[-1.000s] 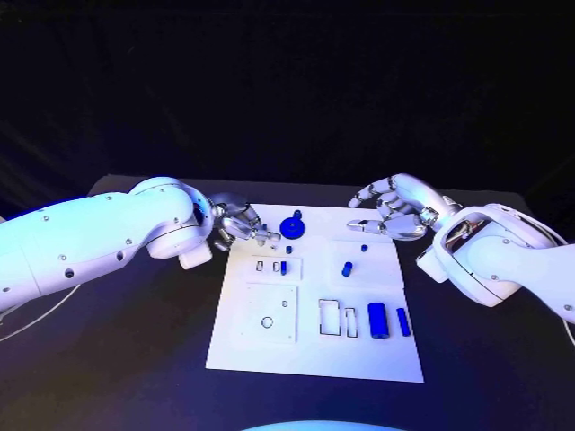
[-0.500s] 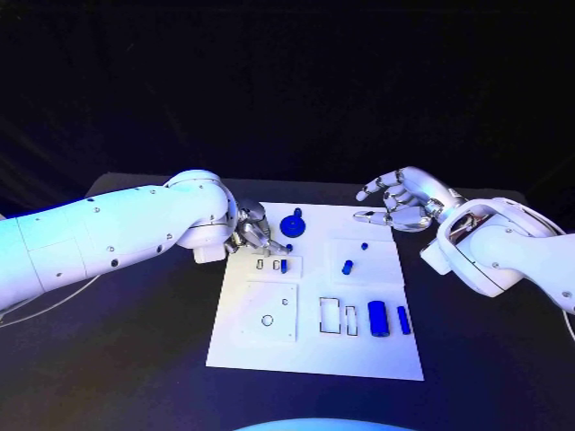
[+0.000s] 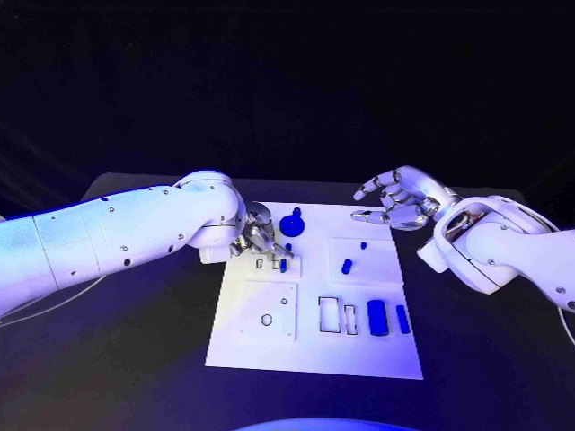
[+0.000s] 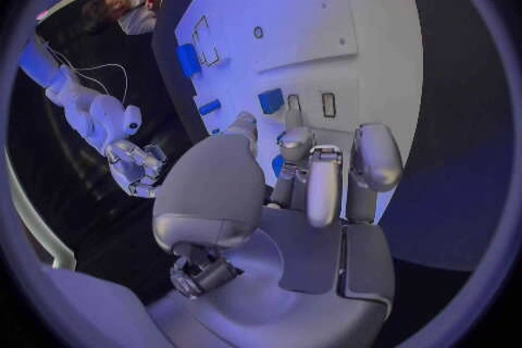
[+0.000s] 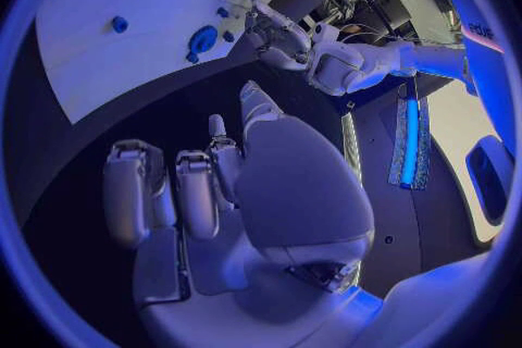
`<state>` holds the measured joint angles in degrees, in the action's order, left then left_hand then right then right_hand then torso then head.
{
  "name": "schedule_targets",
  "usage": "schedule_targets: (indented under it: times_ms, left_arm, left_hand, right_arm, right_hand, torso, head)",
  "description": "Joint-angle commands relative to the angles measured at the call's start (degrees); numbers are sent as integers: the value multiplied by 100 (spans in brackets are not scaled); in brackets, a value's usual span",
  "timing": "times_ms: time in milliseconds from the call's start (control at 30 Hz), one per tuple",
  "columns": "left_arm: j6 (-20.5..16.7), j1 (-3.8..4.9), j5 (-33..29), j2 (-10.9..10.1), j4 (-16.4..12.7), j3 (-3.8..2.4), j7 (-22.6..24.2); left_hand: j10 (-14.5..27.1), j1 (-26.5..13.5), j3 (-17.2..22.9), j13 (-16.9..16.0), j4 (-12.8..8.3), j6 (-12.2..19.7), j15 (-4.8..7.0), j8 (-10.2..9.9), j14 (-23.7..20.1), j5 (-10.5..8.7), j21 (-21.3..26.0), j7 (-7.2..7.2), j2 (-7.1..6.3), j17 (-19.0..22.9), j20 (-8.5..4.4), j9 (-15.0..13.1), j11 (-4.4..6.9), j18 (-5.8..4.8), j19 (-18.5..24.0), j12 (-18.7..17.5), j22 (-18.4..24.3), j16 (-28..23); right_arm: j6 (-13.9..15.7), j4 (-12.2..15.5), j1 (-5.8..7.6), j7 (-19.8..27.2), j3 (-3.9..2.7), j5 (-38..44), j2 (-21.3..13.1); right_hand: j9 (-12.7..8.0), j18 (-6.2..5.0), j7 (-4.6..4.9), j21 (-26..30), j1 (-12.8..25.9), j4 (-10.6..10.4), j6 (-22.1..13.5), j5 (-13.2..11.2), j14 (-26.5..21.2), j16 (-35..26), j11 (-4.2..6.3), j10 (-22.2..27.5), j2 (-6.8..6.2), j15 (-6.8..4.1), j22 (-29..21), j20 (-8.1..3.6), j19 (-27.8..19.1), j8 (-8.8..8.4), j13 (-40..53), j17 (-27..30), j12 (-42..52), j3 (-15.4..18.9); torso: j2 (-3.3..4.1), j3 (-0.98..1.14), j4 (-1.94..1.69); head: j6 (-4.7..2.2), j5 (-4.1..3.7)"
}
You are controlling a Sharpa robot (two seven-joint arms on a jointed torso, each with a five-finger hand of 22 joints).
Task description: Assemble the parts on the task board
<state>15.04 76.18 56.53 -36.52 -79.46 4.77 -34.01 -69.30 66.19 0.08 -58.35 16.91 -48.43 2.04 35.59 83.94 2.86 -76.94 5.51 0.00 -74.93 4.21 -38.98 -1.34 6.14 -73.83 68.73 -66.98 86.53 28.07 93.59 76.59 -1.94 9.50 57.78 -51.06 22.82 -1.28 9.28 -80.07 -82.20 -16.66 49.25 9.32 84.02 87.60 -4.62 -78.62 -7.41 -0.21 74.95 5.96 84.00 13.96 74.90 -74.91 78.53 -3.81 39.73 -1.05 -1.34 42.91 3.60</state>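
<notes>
The white task board (image 3: 316,296) lies flat in the middle of the black worktop (image 3: 132,359), its long side running away from the robot. Small blue parts sit on it: a round knobbed piece (image 3: 294,223) near the far edge, a short peg (image 3: 348,267) on the raised panel on the right, and two cylinders lying flat, a thicker one (image 3: 377,318) and a thinner one (image 3: 403,320), side by side near the right edge beside two empty rectangular outlines (image 3: 338,317). On the left, a square panel (image 3: 269,310) carries a small oval hole.

The left hand (image 3: 261,238) is over the far left part of the board, at the little panel with narrow slots. Its fingers (image 4: 323,178) are drawn together with the tips well above the board; a bit of blue (image 4: 278,164) shows between them in the left wrist view, but I cannot tell whether they actually hold it. Just beyond the fingertips a small blue block (image 4: 271,100) sits next to the slots.

The right hand (image 3: 398,201) hangs above the worktop off the board's far right corner, clear of everything, fingers (image 5: 196,191) loosely curled and apart with nothing in them.
</notes>
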Motion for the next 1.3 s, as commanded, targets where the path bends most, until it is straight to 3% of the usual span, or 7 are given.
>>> schedule_targets:
  times_ms: [33,600,1300]
  left_arm:
    - [198,7,-68,55,5,13,-19]
    - [295,-8,-179,153,48,74,34]
    - [176,-15,-314,173,78,88,115]
  left_hand:
    - [-2,19,-37,-4,-11,41,-7,-24,424,-2,-35,3,59,-984,7,-12,-13,-106,-23,5,-2,28]
    - [14,232,-42,16,-20,39,-6,-57,431,-2,-55,-1,177,-1009,12,-73,-9,-109,-27,-13,-32,43]
    - [43,799,259,59,-31,13,16,-149,434,-1,-76,-33,472,-1024,4,-189,21,-110,-16,-66,-63,48]
  right_arm:
    - [-110,-10,1,5,-3,3,23]
    - [-135,-34,0,-14,-3,67,81]
    - [-221,-65,-8,-55,-3,83,132]
  right_hand:
    - [-3,-116,-8,40,39,-3,-40,40,434,-40,17,48,39,37,882,14,104,20,302,-833,-44,-10]
    - [-5,-119,-7,56,46,0,-48,53,432,-45,16,50,58,38,873,15,97,22,302,-825,-44,-17]
    - [-7,-125,-6,81,43,5,-54,65,427,-54,15,67,79,38,859,15,85,26,286,-807,-59,-27]
  torso:
    - [5,-3,7]
    - [2,0,-6]
    - [4,3,-5]
  head:
    - [6,1]
    - [42,-35]
    - [49,-27]
